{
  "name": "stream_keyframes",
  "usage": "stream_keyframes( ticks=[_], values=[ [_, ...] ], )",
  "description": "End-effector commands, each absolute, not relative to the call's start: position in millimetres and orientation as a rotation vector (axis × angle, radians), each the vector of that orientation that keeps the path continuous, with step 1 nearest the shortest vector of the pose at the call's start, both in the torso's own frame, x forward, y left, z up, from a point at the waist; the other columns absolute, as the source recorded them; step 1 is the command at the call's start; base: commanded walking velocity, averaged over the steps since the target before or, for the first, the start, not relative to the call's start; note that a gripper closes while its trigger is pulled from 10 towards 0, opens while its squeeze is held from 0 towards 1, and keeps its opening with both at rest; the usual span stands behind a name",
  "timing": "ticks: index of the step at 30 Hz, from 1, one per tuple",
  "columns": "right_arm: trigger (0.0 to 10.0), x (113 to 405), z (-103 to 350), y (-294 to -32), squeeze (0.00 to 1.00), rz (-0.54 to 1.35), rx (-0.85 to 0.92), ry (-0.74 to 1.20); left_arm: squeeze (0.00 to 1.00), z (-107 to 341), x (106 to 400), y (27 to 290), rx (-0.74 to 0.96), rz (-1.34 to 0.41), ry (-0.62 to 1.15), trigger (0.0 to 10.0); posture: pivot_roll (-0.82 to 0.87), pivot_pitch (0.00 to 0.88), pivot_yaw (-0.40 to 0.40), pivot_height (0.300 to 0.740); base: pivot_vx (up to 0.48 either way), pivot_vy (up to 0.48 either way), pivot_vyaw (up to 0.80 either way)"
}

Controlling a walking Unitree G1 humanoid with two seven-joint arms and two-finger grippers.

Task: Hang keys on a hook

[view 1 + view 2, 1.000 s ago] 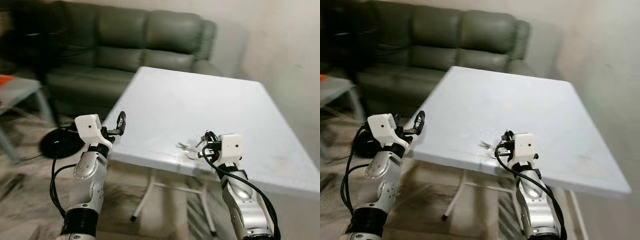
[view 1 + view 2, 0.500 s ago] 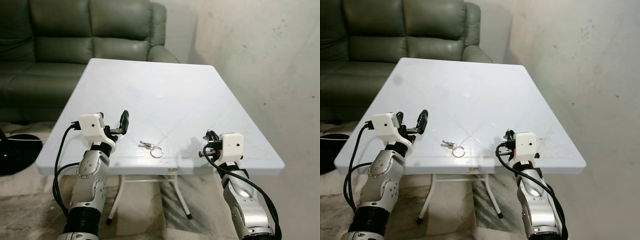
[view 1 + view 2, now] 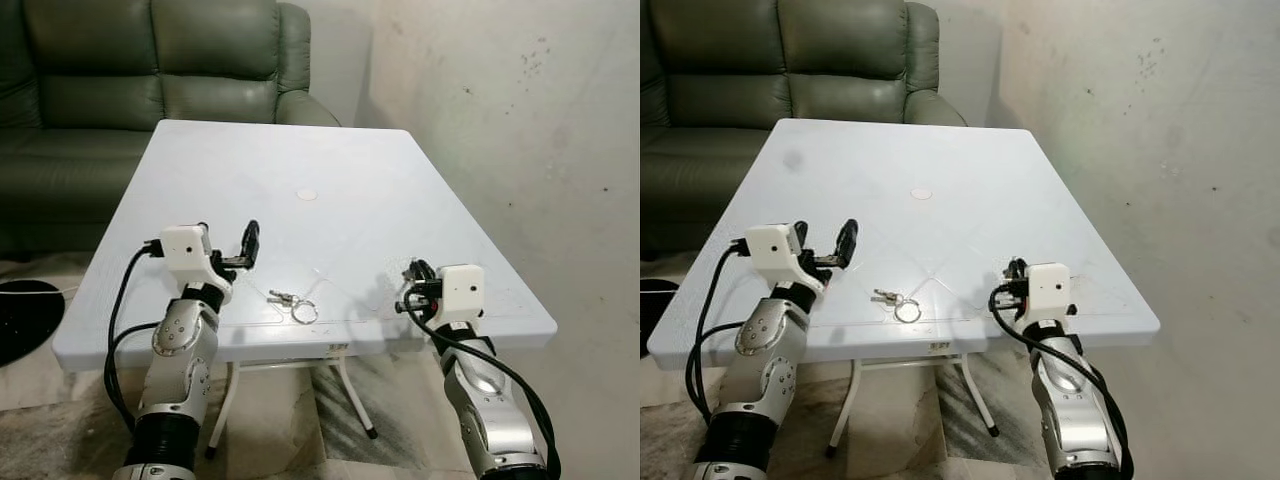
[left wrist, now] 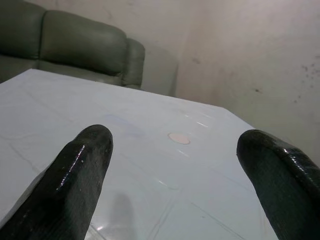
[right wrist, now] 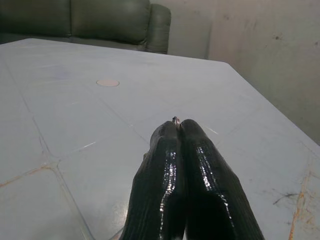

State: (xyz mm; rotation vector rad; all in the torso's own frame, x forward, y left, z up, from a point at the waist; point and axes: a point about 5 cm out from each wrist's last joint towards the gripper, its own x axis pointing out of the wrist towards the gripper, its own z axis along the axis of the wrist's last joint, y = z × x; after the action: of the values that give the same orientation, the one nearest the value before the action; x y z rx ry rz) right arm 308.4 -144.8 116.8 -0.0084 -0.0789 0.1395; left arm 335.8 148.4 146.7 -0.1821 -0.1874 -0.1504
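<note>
Left eye view: I stand at the near edge of a pale table (image 3: pixel 330 190), both my arms raised over it. The keys (image 3: pixel 291 302), a small bunch on a round ring, lie flat on the tabletop close to that near edge, between my two grippers and nearer the left one. My left gripper (image 3: pixel 248 245) hovers well above the table, its two black fingers (image 4: pixel 75 170) spread wide with nothing between them. My right gripper (image 3: pixel 412 281) sits farther right, its fingers (image 5: pixel 185 165) pressed together; a tiny glint of metal shows at the tips, possibly a bit of wire or ring, but I cannot be sure I hold anything. No hook is visible from here.

To pick up well, I judge the left gripper should drop straight over the ring and pinch it flat against the surface, since thin keys slide easily. The table edge is close, so I should avoid pushing them toward me. A small round mark (image 3: pixel 306 195) sits mid-table. A dark green sofa (image 3: pixel 150 70) stands behind, a bare wall (image 3: pixel 500 110) on my right.
</note>
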Motion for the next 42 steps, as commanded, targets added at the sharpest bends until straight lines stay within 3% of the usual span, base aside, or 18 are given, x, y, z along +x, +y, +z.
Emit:
stream_keyframes(
  ticks=[1, 42],
  values=[
    [10.0, 308.1, 115.8, -149.5, 0.0, 0.118, -0.011, -0.076, 0.0, 148.2, 334.3, 147.3, -0.162, -0.163, -0.202, 10.0, 0.03, 0.0, -0.052, 0.74, 0.0, -0.48, -0.77],
    [10.0, 305.6, 114.6, -153.4, 0.0, 0.099, -0.01, -0.064, 0.0, 144.3, 335.0, 149.4, -0.211, -0.109, -0.16, 10.0, 0.03, 0.0, -0.057, 0.74, 0.0, -0.079, -0.77]
  ],
)
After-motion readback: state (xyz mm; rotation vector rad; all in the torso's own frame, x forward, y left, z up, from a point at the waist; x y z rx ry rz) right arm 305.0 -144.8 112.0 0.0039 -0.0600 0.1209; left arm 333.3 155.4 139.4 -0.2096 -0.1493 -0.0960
